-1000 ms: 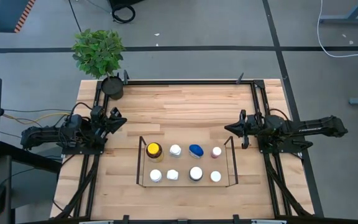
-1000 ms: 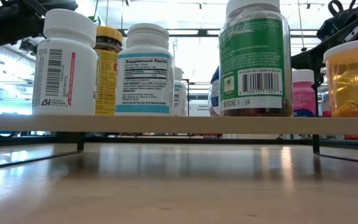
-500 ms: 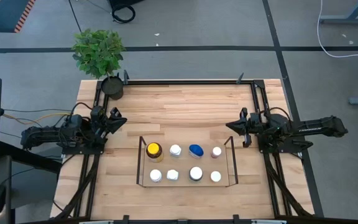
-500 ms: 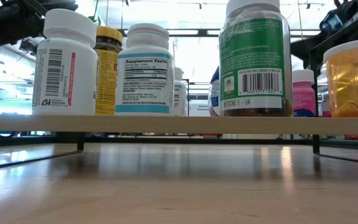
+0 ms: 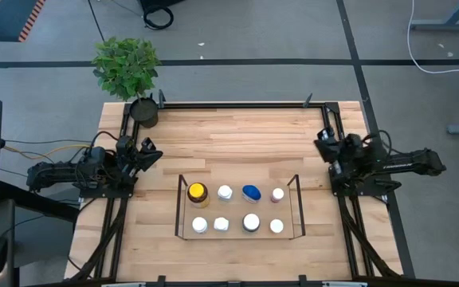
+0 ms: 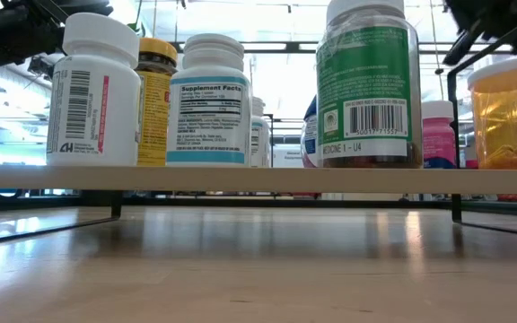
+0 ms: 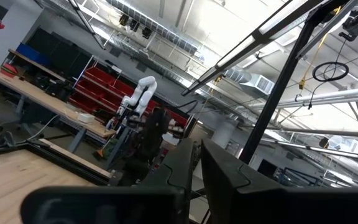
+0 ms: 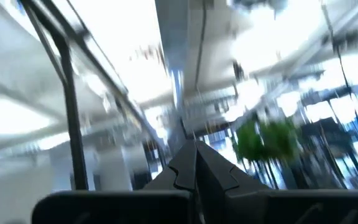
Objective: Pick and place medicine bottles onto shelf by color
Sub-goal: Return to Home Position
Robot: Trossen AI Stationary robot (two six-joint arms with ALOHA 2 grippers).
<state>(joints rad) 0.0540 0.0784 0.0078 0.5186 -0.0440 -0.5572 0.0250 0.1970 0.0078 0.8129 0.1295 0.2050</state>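
The wire shelf (image 5: 180,209) stands in the middle of the table, toward the near edge. Several medicine bottles stand on it in two rows. The far row holds an amber yellow-lidded jar (image 5: 198,192), a white-capped bottle (image 5: 225,192), a blue-capped one (image 5: 251,192) and a pink-capped one (image 5: 277,194). The near row has white-capped bottles (image 5: 221,225), which the low view shows upright on the shelf board (image 6: 258,179). My left gripper (image 5: 148,150) is slightly open at the table's left edge. My right gripper (image 5: 323,145) is shut at the right edge and tipped upward. Both are away from the shelf and hold nothing.
A potted green plant (image 5: 127,68) stands at the far left corner. The black table frame (image 5: 237,104) runs along the far edge and down both sides. Bare wood (image 5: 237,143) lies between the shelf and the far edge.
My right gripper has tipped upward, its fingertips rising and drawing back toward the table's right edge; it has stayed shut. The bottles and shelf have kept their places.
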